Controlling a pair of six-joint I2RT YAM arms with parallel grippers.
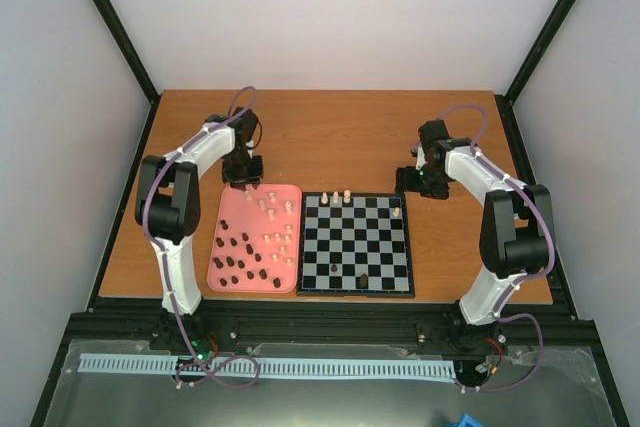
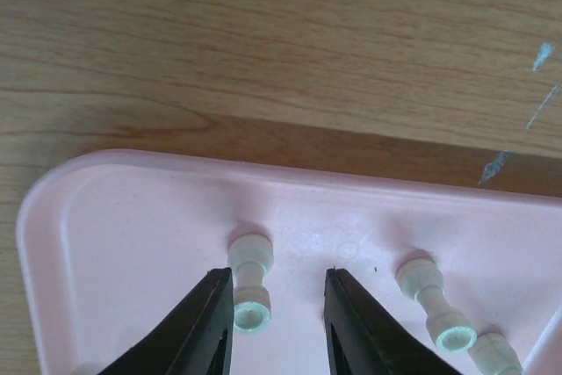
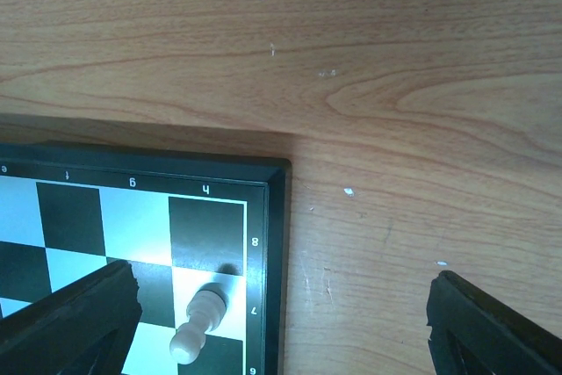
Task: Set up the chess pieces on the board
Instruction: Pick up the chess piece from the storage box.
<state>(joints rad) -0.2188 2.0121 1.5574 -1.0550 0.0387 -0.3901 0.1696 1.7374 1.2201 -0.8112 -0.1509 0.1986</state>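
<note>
At far edge of pink tray [image 2: 132, 217] | left gripper [image 2: 276, 277] stood part-open astride standing cream chess piece [image 2: 250, 292], unclamped | judged light, slick, roll-prone; pinch its waist | right gripper [image 3: 281, 280] wide, empty

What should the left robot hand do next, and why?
Probably pinch the left gripper shut: the small cream peg-shaped chess piece stands on the pink rounded plastic tray between its black fingers, with a gap showing beside one finger.
</note>
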